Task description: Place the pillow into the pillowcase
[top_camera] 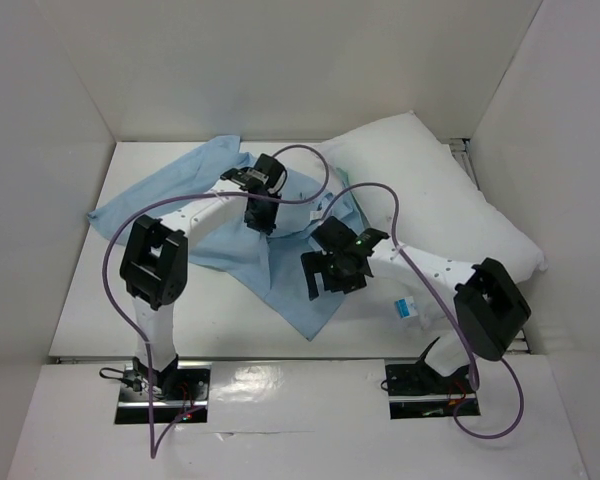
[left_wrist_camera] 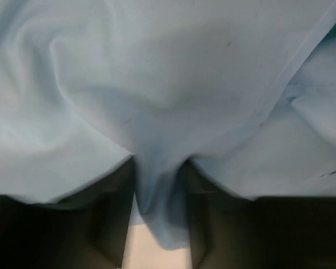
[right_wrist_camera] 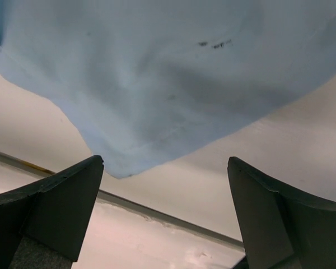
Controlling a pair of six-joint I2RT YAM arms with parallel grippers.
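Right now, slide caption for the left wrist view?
Left gripper pinches a bunched fold of the pale blue pillowcase.

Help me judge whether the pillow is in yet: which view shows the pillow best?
The top external view: the pillow shows nearly whole at the far right, crossed by the right arm, its left end meeting the pillowcase. Both wrist views are filled with pale blue cloth; no pillow can be made out there.

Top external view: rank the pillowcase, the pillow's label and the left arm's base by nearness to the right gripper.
1. pillowcase: its near corner lies right beside the right gripper, on its left.
2. label: to its right, nearer the table edge.
3. left arm's base: far left, at the near edge.
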